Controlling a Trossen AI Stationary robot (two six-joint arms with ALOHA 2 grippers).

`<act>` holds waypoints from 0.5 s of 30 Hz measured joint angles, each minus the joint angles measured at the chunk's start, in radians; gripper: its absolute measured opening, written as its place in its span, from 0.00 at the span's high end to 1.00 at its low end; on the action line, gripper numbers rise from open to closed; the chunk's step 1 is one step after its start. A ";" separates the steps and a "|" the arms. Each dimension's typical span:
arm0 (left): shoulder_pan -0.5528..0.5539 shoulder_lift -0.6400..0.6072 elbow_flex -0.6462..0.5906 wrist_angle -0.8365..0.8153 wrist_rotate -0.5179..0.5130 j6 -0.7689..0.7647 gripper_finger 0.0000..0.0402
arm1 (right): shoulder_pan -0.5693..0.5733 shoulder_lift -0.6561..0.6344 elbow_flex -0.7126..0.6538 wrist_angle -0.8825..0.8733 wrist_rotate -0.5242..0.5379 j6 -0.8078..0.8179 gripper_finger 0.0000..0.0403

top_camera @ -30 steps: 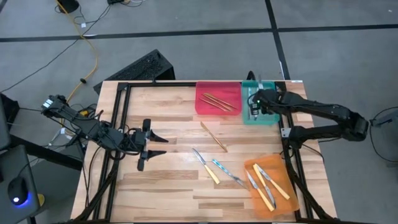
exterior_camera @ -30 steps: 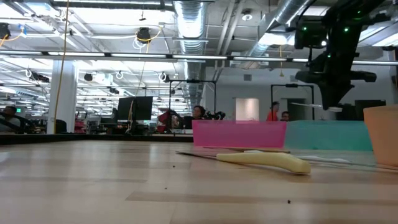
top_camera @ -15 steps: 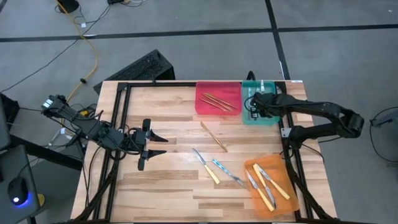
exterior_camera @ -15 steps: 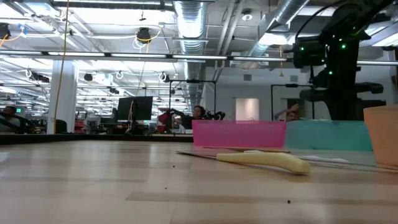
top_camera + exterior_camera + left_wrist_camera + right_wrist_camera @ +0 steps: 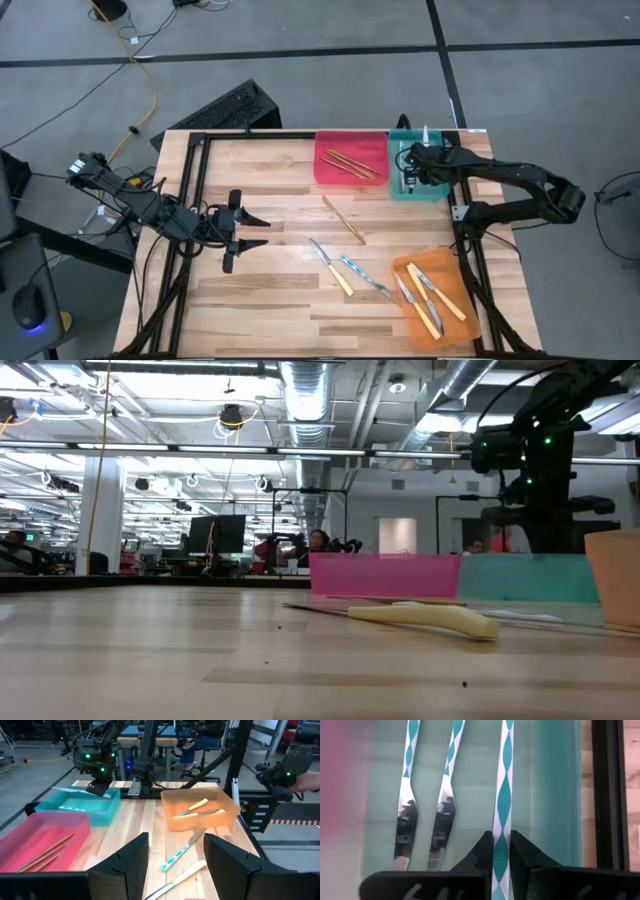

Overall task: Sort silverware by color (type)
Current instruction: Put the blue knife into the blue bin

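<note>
Wooden tabletop (image 5: pixel 270 290) carries three trays. Over the teal tray (image 5: pixel 434 190), the right gripper (image 5: pixel 501 851) pinches a blue-patterned utensil (image 5: pixel 503 795); releasing it comes next. Left gripper (image 5: pixel 250 233) waits, fingers spread, empty. Three pieces remain unsorted.

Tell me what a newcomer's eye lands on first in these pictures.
Three bright plastic trays stand out on the pale wooden table: a red tray and a teal tray side by side at the far edge, an orange tray at the near right corner. The right tool hangs over the teal tray, pinching a blue-and-white patterned utensil.
</note>
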 joint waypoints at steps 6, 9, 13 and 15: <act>0.000 0.000 0.000 -0.007 0.000 0.001 0.57 | 0.001 0.043 0.000 0.004 -0.001 0.001 0.89; 0.000 0.001 0.000 -0.008 0.000 0.001 0.57 | 0.007 0.101 0.000 0.012 0.001 0.000 0.89; 0.000 0.007 0.000 -0.010 0.000 0.001 0.57 | 0.007 0.174 0.000 0.027 0.002 -0.033 0.89; 0.000 0.012 0.000 -0.005 0.000 0.001 0.57 | 0.007 0.205 0.000 0.036 -0.002 -0.042 0.87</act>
